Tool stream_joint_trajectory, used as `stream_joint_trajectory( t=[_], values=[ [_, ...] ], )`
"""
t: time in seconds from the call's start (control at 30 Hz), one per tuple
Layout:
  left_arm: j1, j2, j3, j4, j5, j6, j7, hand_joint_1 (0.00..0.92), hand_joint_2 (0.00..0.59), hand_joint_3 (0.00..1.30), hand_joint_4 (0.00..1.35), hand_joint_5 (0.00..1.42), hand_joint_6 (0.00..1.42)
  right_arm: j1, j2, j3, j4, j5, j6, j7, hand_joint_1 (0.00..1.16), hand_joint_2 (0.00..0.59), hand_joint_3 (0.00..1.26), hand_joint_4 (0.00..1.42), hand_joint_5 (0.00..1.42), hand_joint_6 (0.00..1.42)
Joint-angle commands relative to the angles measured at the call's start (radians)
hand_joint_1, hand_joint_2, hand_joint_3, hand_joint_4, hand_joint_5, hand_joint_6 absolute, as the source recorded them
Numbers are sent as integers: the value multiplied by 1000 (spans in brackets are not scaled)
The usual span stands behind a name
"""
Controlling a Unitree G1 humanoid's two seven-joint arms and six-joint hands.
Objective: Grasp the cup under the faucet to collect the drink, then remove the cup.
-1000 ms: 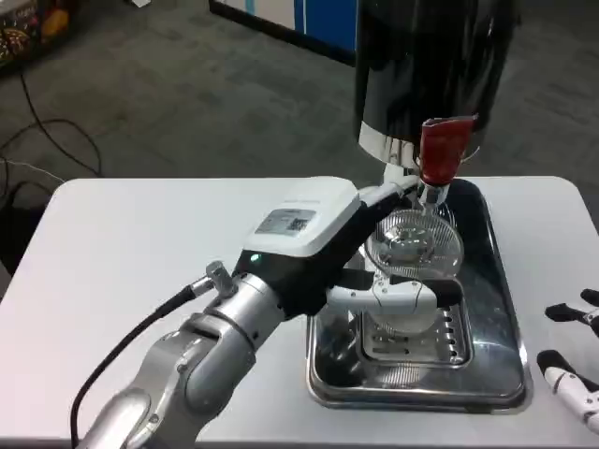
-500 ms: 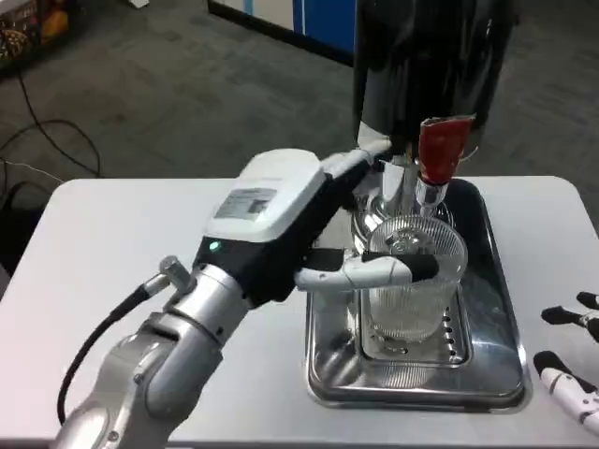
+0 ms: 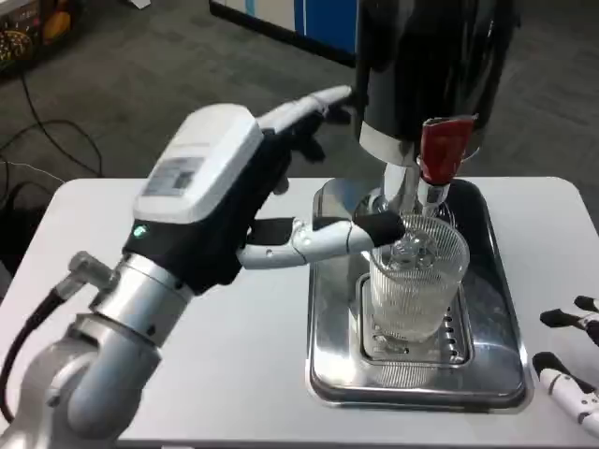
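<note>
Now left hand (image 3: 239, 187) half open, raised left of cup (image 3: 416, 278), one fingertip near its rim; cup upright on drip tray (image 3: 328, 365) under red faucet (image 3: 440, 150). Right hand (image 3: 573, 360) at edge, state unclear.

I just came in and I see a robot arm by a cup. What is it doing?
The robot is getting a drink. A clear cup stands on the metal tray right under the red faucet of the drink machine. The robot's left hand is open beside the cup, with one fingertip near its rim, but it is not holding it. The right hand waits at the table's edge. I cannot tell if any drink is in the cup.
</note>
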Motion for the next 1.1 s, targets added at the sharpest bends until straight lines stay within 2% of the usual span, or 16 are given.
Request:
stream_joint_trajectory(
  t=[0.03, 0.2, 0.37, 0.53, 0.67, 0.87, 1.1],
  values=[
    [-22, 8, 58, -64, -104, -36, -23, 72, 85, 306, 330, 457, 737, -2, 8, 6, -24, -1, 4, -12, 354, 437, 237, 50, 85, 0],
    [-95, 5, 84, -86, -250, -52, -79, 41, 105, 358, 385, 399, 423, -4, 14, 9, -34, -6, 8, -14, 354, 437, 238, 53, 86, 0],
    [-192, -18, 73, -52, -413, -26, -166, 1, 119, 346, 306, 361, 384, -1, 18, 11, -42, -9, 11, -16, 354, 437, 238, 53, 86, 0],
    [-311, -60, 57, 23, -582, 48, -279, 0, 131, 238, 164, 263, 303, 2, 17, 8, -50, -11, 12, -18, 354, 437, 238, 57, 86, 0],
    [-440, -99, 55, 131, -769, 221, -397, 0, 150, 142, 54, 163, 202, 7, 15, 2, -56, -7, 10, -20, 354, 437, 239, 62, 86, 0],
    [-528, -101, 57, 227, -850, 374, -473, 0, 153, 109, 11, 117, 179, 12, 14, -2, -64, -3, 5, -21, 354, 437, 241, 65, 86, 0],
    [-559, -75, 41, 253, -839, 467, -524, 0, 153, 98, 2, 105, 173, 16, 15, -7, -68, 2, 0, -23, 354, 433, 241, 66, 86, 0]
  ],
)
